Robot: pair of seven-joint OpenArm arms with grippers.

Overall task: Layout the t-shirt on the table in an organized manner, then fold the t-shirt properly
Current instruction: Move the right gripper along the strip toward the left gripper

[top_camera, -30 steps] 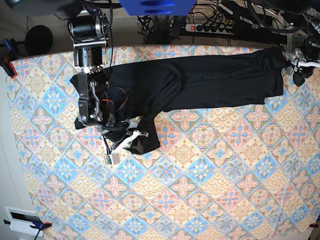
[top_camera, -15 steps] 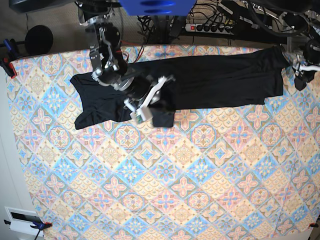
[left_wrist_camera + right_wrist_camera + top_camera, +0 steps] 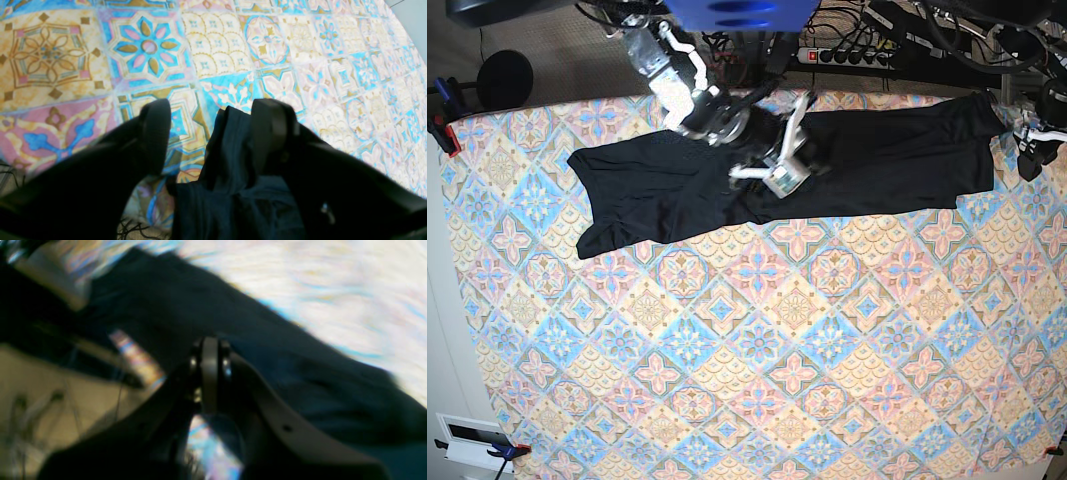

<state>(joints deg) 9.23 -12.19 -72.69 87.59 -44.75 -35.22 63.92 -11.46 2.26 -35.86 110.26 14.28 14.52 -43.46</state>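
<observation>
Along the far edge of the desk [image 3: 757, 350] the t-shirt [image 3: 867, 160] lies stretched in a long dark band, running from the desk's left part to its right edge in the base view. Its left end spreads wider, with a corner trailing down toward the near side. The fabric looks mostly flat, with a few folds near the middle.

Right pincer [image 3: 799, 128]: blurred in the base view, above the shirt's middle. In the right wrist view its fingers [image 3: 209, 373] are pressed together with no cloth seen between them; black shirt fabric fills the ground behind, pale patterned cloth beyond. That view is heavily blurred, so whether the tips touch the shirt I cannot tell.

Left pincer [image 3: 1025, 140]: at the shirt's right end, by the desk's far right corner. In the left wrist view its jaws stand wide apart, and the shirt's end lies on the desk well below them; both fingers are clear of the cloth, with tile pattern showing in the gap.

The desk's cloth shows blue, pink and cream tiles. A power strip [image 3: 847, 56] and cables lie behind the desk's far edge.
</observation>
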